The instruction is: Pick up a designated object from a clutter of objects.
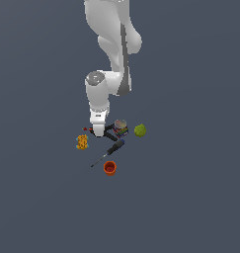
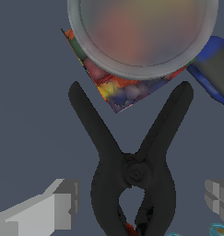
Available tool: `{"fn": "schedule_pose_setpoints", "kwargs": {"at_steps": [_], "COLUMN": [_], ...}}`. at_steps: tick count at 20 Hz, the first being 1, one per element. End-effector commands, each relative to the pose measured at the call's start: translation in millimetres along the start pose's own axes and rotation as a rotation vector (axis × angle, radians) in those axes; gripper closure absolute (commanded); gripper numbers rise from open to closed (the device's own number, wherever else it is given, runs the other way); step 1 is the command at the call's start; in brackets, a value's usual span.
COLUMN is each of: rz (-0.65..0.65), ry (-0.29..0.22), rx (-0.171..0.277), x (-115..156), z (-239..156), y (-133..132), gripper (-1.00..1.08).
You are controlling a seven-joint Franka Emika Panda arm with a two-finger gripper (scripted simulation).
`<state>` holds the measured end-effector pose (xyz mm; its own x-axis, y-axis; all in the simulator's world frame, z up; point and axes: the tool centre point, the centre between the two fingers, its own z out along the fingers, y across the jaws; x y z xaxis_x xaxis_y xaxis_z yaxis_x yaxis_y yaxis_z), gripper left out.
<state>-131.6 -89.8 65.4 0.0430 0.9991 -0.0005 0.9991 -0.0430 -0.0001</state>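
While the arm reaches straight down into the small group of things on the dark floor, its gripper (image 2: 140, 203) stands wide, one pale finger (image 2: 53, 207) on each side of the black clamp (image 2: 132, 170) and neither touching it.

Two containers show. The orange cup (image 1: 109, 168) stands upright nearest the camera in the exterior view, apart from the rest; whether it holds anything I cannot tell. The multicoloured can (image 1: 121, 128) stands upright with its lid on, just beyond the clamp's handle tips in the wrist view, its round grey top blurred.

Counted: one clamp, one can, one cup, one green ball (image 1: 140, 130), one screwdriver (image 1: 108, 152), one yellow perforated piece (image 1: 82, 142).

The clamp lies flat directly under the wrist, its pivot midway between the fingers. Its two long handles splay out towards the can, and its red-orange tips sit at the opposite end, partly cut off by the picture edge. In the exterior view the gripper hides most of it. The ball lies on the exterior view's right of the can, the yellow piece to the left of the clamp, and the screwdriver slants between the clamp and the cup.
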Motion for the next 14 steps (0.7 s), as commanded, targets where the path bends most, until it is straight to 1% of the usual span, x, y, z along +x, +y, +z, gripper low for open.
{"fn": "schedule_pose_setpoints", "kwargs": {"at_steps": [1,9,14], "rz": [0.0,-0.004,-0.004], "ry": [0.0,0.0,0.0], "rx": [0.0,0.001,0.001], "x": [0.0,0.1,-0.1], "z": [4.9,33.9,45.0], "y": [-0.4,-1.2,-1.0], "gripper": [-0.92,-0.92,-0.92]}}
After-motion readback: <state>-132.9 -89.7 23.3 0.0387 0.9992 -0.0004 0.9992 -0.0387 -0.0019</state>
